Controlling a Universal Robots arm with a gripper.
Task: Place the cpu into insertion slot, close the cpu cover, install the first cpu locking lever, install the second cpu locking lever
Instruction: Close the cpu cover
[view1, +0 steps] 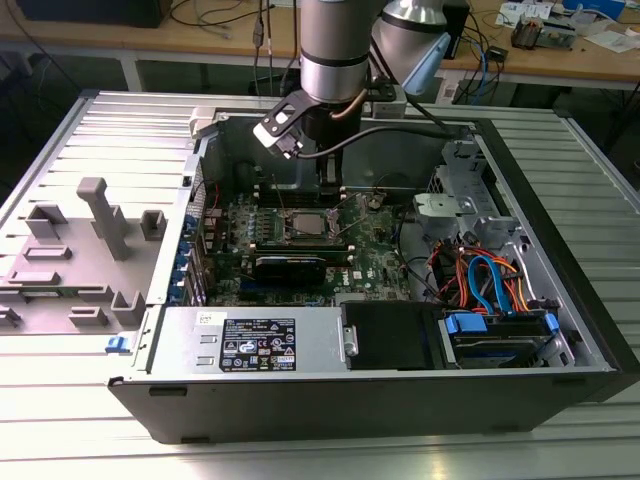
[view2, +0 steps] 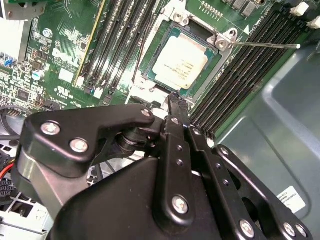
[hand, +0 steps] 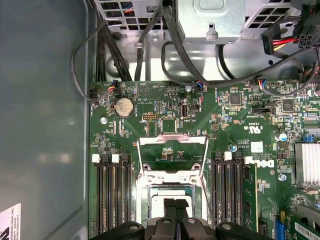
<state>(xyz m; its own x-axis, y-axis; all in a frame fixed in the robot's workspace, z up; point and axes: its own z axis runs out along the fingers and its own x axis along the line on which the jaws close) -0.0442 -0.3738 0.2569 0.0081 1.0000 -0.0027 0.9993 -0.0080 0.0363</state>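
Silver arm (view1: 334, 40) carries black, screw-studded gripper (view2: 176, 102).

I see the gripper (hand: 175, 204), its fingers pressed together, hanging just over the cpu (hand: 159, 206), which is seated in the insertion slot (hand: 170, 179). The cpu cover (hand: 173, 137) is swung open, clear of the slot. Black memory slots (hand: 112, 190) flank the socket on 2 sides of the green board (hand: 160, 100). 1 coin battery (hand: 124, 106) sits near the board's edge, beside black cables (hand: 150, 45).
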